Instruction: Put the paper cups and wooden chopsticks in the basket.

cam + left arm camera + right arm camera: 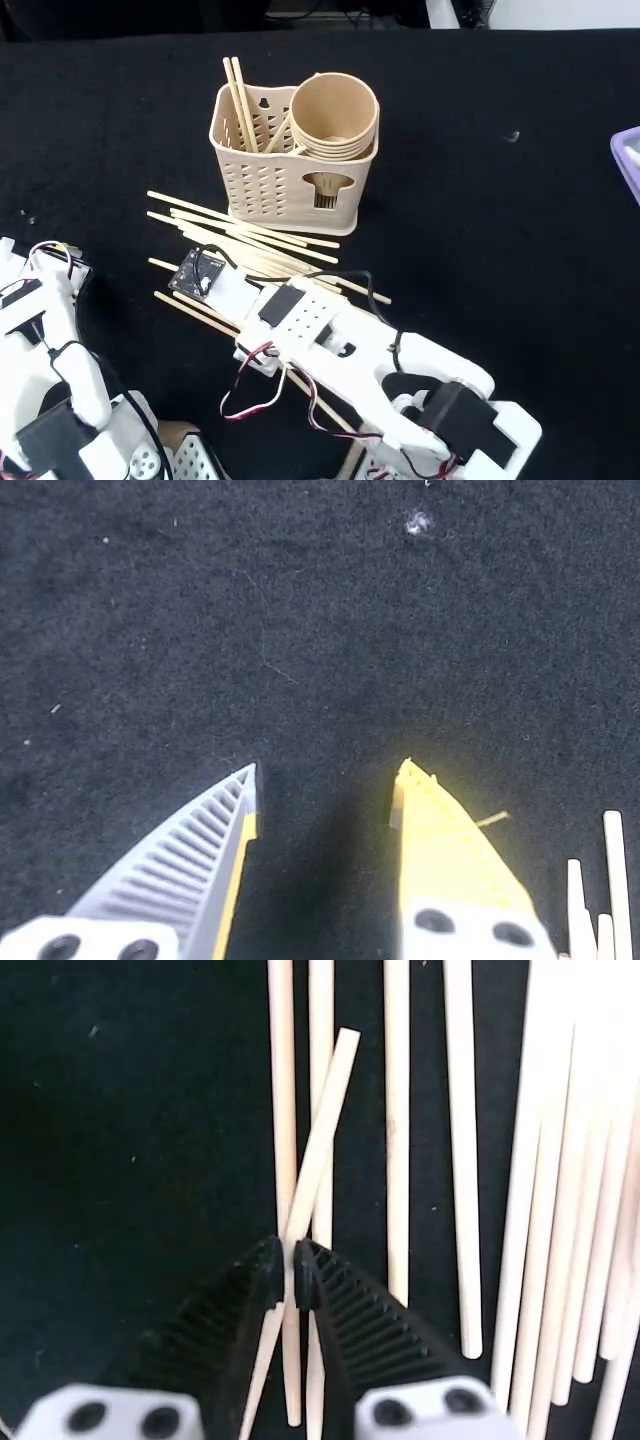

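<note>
— Where's the chopstick you're after?

— Your right gripper has its jaws clamped on one chopstick. It lies tilted across two of the loose chopsticks, which are spread on the black cloth just in front of the basket.

— And the right arm itself?

— You have the right arm stretched low over the pile, wrist pointing away from the base towards the left side of the table. From above, its wrist covers the fingertips, so you can't see the grip there.

— The basket?

— It stands upright, with the paper cups nested in its right half. A few chopsticks stand leaning in the left half.

— The left side?

— Your left gripper hangs over bare cloth with its jaws apart and nothing between them. A few chopstick ends lie just beside it. The left arm sits folded near its base and the frame edge cuts it off.

— Anything else?

— A purple thing at the right edge is cut off, so you can't tell what it is.
</note>
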Available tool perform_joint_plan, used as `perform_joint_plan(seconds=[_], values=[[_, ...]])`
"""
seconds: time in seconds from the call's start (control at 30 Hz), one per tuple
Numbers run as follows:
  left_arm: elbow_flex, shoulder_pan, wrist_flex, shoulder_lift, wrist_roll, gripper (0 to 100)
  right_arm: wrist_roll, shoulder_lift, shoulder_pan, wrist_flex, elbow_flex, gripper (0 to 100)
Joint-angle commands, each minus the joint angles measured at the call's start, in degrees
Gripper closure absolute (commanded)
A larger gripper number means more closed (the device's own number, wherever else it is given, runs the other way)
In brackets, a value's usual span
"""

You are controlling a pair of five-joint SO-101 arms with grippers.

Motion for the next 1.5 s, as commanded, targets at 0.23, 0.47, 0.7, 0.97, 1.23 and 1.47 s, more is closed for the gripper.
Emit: perform_joint_plan(seconds=[0.23,0.47,0.7,0.97,1.23,1.47], values=[[-1.63,0.22,-0.97,-1.41,-0.62,78,0.09,-0.57,-8.79,-2.73,-1.71,86.8],[-1.54,0.22,-0.97,-1.41,-0.62,78,0.35,4.0,-8.97,-6.68,-0.84,86.8],[-1.54,0.22,-0.97,-1.41,-0.62,78,0.62,8.57,-8.97,-6.24,-3.74,90.2],[-1.54,0.22,-0.88,-1.41,-0.62,78,0.62,2.07,-8.97,-0.97,-5.32,98.5],[-1.63,0.22,-0.97,-1.41,-0.62,78,0.7,-0.57,-8.88,1.32,-6.11,81.2],[-1.54,0.22,-0.97,-1.41,-0.62,78,0.79,3.74,-5.63,-6.86,-6.37,76.2]])
